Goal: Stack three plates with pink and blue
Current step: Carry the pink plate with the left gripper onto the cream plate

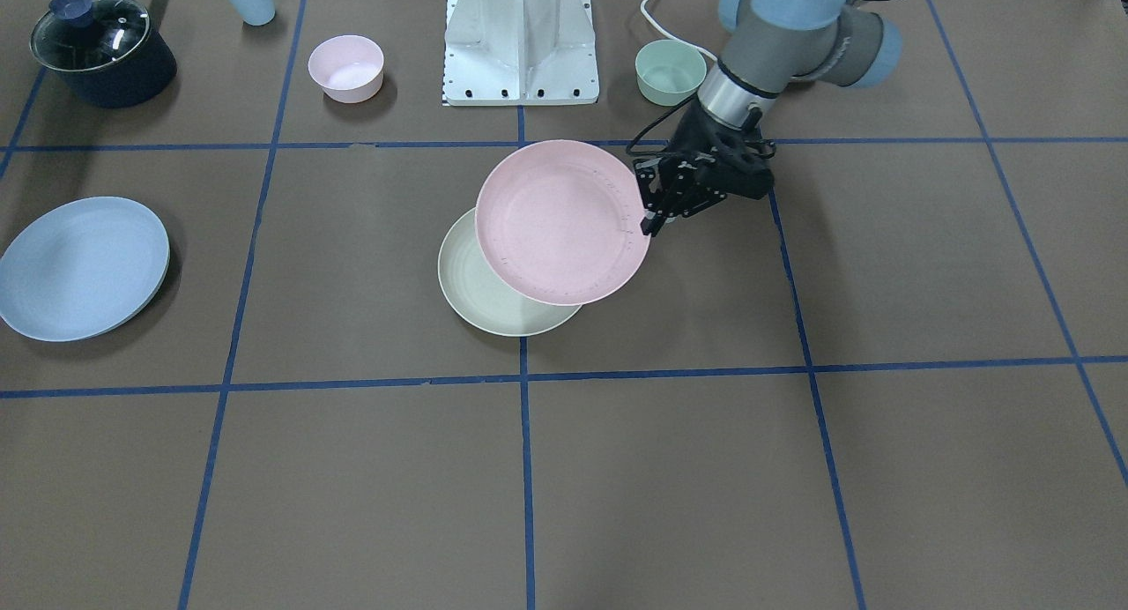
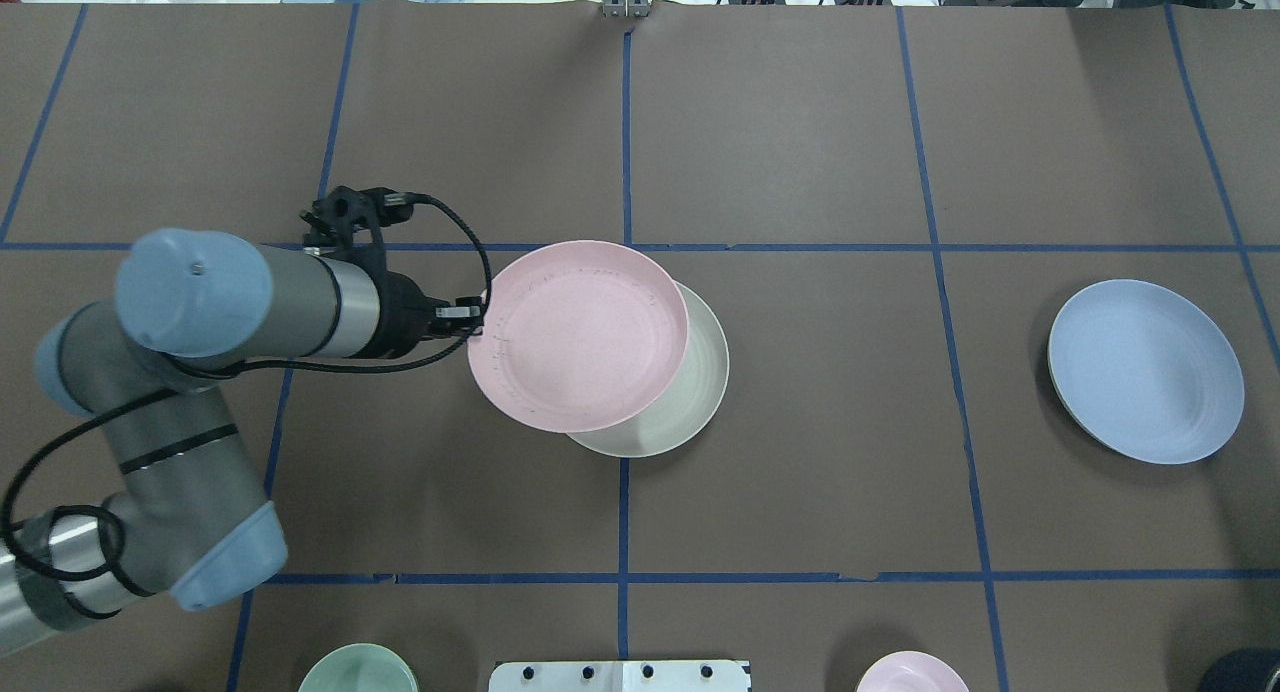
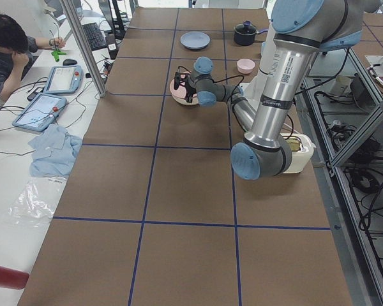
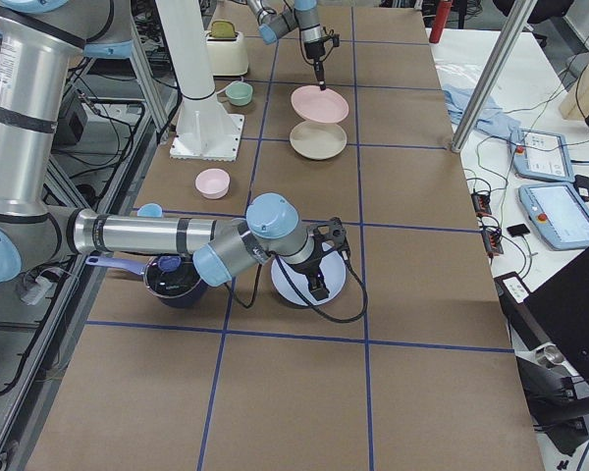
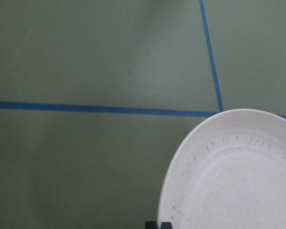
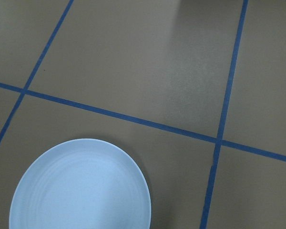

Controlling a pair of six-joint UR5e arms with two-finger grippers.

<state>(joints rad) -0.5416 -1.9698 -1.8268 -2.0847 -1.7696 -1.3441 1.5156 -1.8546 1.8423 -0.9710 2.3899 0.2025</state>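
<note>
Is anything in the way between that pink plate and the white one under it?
Nothing visible does. The left gripper holds the pink plate by its rim, partly over the cream plate, whose visible part is bare.

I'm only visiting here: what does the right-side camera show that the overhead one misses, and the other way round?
Only exterior right: the right gripper, which hides part of the blue plate in that view, a light-blue cup and two tablets. Only overhead: the whole blue plate uncovered, and dark scuffs on the pink plate. Both: the left gripper gripping the pink plate's rim, holding it partly over the cream plate; the blue plate lies apart.
</note>
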